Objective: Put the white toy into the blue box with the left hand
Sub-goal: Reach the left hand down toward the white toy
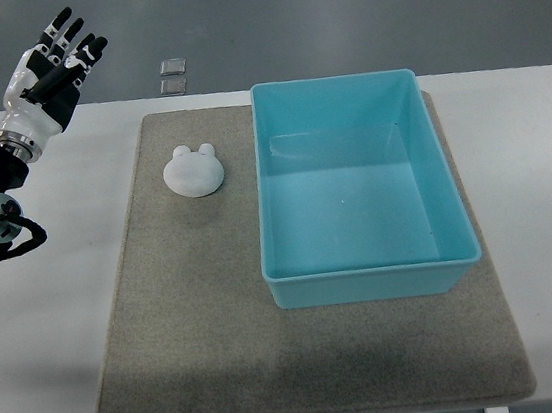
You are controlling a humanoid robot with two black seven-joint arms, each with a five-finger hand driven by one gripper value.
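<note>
Top view: we look down on a white table (pixel 545 183) with a grey mat (pixel 190 328) spread on it.
Left hand: we see the left hand (pixel 52 68) at the upper left corner, raised over the table's far left edge; its fingers (pixel 74 35) are stretched out, a little apart, and they hold nothing.
Left arm: it comes in from the left edge, black and white, with a cable under the wrist.
White toy: the white toy (pixel 193 169) lies on the mat, in its far left part, just beside the left wall of the box but not touching it.
Toy and hand: we find the toy well apart from the hand, to the right of it and nearer to us; nothing touches the toy.
Blue box: the blue box (pixel 366 281) stands on the right half of the mat.
Floor: two small square plates (pixel 174 75) lie on the floor behind the table.
</note>
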